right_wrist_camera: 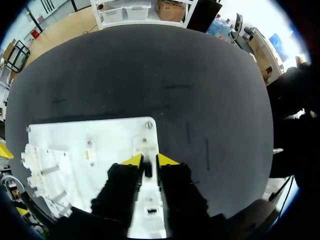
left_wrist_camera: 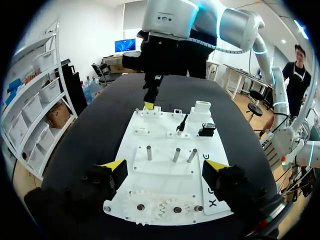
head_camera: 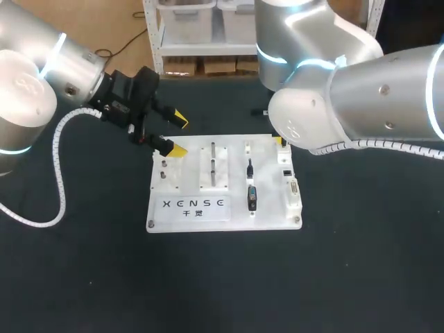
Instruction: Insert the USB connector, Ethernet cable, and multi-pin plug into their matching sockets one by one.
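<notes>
USB connector [right_wrist_camera: 148, 170]: I take this to be the small dark piece held by the right hand [right_wrist_camera: 148, 161], whose yellow tips are drawn close on it from both sides. The hand is at the far right corner of the white board [head_camera: 270, 207], over the far end of the socket strip [head_camera: 289, 182]. Whether the piece is seated in a socket cannot be seen.

The Ethernet cable [head_camera: 250, 167] and the multi-pin plug [head_camera: 252, 198] lie on the board just left of the strip, the plug nearer the board's near edge, neither one plugged in. By my reading the first of three insertions is in hand and two are left.

The left hand [head_camera: 177, 134] is at the board's far left corner above the dark surface [head_camera: 222, 277], its fingers wide apart and holding nothing.
</notes>
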`<state>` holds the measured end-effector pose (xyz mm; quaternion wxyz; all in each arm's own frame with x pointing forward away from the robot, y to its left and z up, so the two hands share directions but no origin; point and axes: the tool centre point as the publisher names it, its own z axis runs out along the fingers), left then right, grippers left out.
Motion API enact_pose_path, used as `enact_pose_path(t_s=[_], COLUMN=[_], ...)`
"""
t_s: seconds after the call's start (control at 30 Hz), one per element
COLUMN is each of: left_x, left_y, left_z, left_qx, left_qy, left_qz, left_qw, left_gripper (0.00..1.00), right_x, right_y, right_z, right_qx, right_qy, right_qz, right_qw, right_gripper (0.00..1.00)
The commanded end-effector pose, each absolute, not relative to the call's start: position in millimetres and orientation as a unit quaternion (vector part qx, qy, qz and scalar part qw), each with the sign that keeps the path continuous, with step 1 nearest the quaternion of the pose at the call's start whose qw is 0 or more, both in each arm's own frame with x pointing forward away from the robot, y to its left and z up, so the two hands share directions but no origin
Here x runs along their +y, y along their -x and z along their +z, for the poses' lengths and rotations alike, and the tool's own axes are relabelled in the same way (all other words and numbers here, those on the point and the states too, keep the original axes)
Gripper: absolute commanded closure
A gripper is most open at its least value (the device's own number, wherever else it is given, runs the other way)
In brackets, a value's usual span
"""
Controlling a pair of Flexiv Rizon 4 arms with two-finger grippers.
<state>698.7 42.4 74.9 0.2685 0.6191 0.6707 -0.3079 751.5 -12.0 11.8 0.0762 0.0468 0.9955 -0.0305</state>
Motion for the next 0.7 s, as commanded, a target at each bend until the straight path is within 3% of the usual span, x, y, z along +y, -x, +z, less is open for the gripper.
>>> enact_pose_path(t_s=[0.03,0.43,0.7], left_x=[42,42,42], left_y=[-700,-700,-700], left_z=[75,75,75], left_qx=[0.671,0.671,0.671], left_qy=[-0.62,-0.62,-0.62], left_qz=[-0.308,-0.308,-0.308], left_qw=[0.267,0.267,0.267], left_gripper=[0.0,0.0,0.0], right_x=[-15,9,32], right_y=[-746,-741,-721], right_z=[9,51,60], right_qx=[0.993,0.99,0.994], right_qy=[-0.052,-0.033,-0.027], right_qz=[-0.02,-0.005,0.002], right_qw=[0.1,0.134,0.104], right_gripper=[0.0,0.0,0.0])
